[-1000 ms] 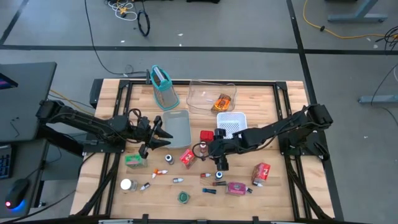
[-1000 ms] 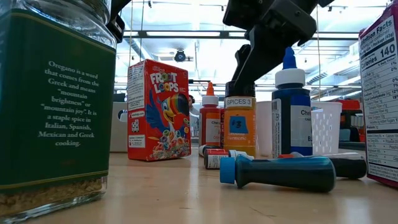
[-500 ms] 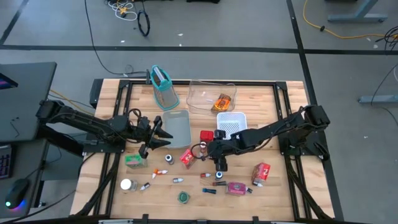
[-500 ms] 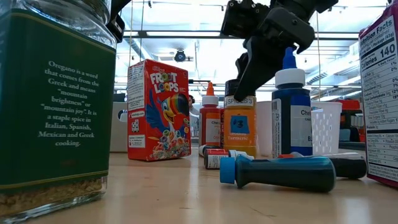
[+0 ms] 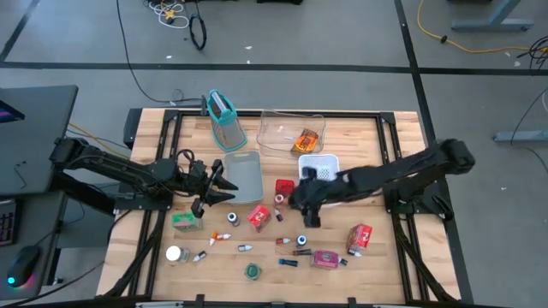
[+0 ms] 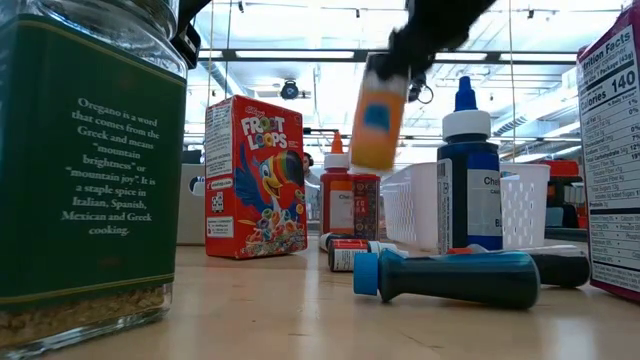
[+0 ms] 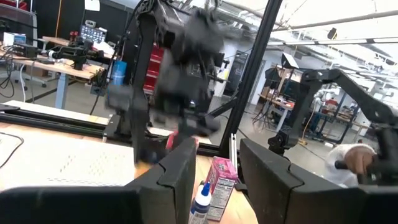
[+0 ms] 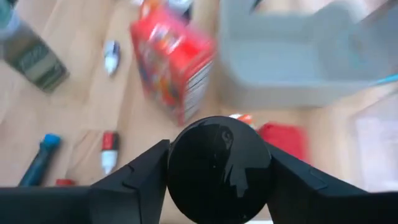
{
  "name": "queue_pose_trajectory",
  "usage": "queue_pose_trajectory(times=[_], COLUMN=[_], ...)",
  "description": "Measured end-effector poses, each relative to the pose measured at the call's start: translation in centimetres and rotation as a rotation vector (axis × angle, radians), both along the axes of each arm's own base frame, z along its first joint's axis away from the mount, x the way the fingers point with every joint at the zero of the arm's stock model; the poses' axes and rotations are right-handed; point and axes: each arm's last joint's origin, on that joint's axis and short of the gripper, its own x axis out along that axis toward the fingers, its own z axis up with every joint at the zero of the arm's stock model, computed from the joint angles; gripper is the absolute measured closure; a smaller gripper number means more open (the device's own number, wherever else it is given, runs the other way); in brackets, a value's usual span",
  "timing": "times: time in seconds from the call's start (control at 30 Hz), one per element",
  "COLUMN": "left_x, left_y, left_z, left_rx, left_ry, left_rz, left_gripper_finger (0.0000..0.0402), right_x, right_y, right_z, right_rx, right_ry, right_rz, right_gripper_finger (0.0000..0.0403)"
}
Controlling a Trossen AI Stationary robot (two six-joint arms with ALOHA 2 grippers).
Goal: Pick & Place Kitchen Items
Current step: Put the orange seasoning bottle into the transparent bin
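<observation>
My right gripper (image 5: 301, 203) is above the table's middle, shut on an amber spice jar (image 6: 378, 110) with a blue label and a black lid. The jar hangs in the air, blurred, in the low view. My left gripper (image 5: 224, 189) is open and empty at the left edge of the grey tray (image 5: 243, 177). In its wrist view, my left gripper (image 7: 219, 180) touches nothing. The red Froot Loops box (image 5: 258, 216), the green oregano jar (image 5: 186, 222) and several small vials rest on the wood. My right gripper holds the spice jar by its black lid (image 8: 217, 168), at the jar's top end, pinched between the two fingers (image 8: 134, 180). The fingers come from above, pointing down. The jar (image 6: 378, 110) hangs below them, lifted clear of the table and slightly tilted.
The white basket (image 5: 318, 167) is just beyond my right gripper; the clear tray (image 5: 281, 130) with an orange packet and the teal-rimmed holder (image 5: 224, 120) are near the far edge. An upright blue bottle (image 6: 468, 180), a red box (image 5: 360, 238) and a pink box (image 5: 325, 258) are nearer.
My right gripper came down over the spice jar standing on the table, took hold of its lid and lifted it. The jar has left the table and now hangs higher, tilted. My left arm has kept still.
</observation>
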Motion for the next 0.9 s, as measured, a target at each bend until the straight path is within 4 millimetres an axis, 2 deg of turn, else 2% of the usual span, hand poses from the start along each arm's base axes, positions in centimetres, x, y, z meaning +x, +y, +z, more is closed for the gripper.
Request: queue_pose_trajectory(times=[0.2, 0.3, 0.43, 0.53, 0.67, 0.9], left_x=[0.0, 0.0, 0.0, 0.0, 0.0, 0.0], left_y=[0.0, 0.0, 0.2, 0.3, 0.4, 0.5], left_z=[0.0, 0.0, 0.0, 0.0, 0.0, 0.0], left_rx=[0.000, -0.001, -0.010, -0.017, -0.024, -0.027], left_ry=[0.000, 0.001, 0.002, 0.004, 0.003, 0.002], left_rz=[0.000, 0.008, 0.060, 0.103, 0.141, 0.153], left_gripper_finger=[0.0268, 0.0268, 0.0268, 0.0268, 0.0268, 0.0268], right_x=[-3.3, -4.2, -4.3, -3.7, -2.2, 0.3], right_y=[-3.3, -5.1, -8.0, -10.5, -14.0, -19.4], right_z=[5.1, 6.3, 6.8, 6.6, 5.2, -0.3], right_rx=[-0.107, -0.153, -0.196, -0.205, -0.163, -0.102], right_ry=[-0.163, -0.204, -0.222, -0.237, -0.238, -0.093], right_rz=[-0.162, -0.229, -0.304, -0.350, -0.384, -0.468], right_gripper_finger=[0.0175, 0.0175, 0.0181, 0.0180, 0.0178, 0.0178])
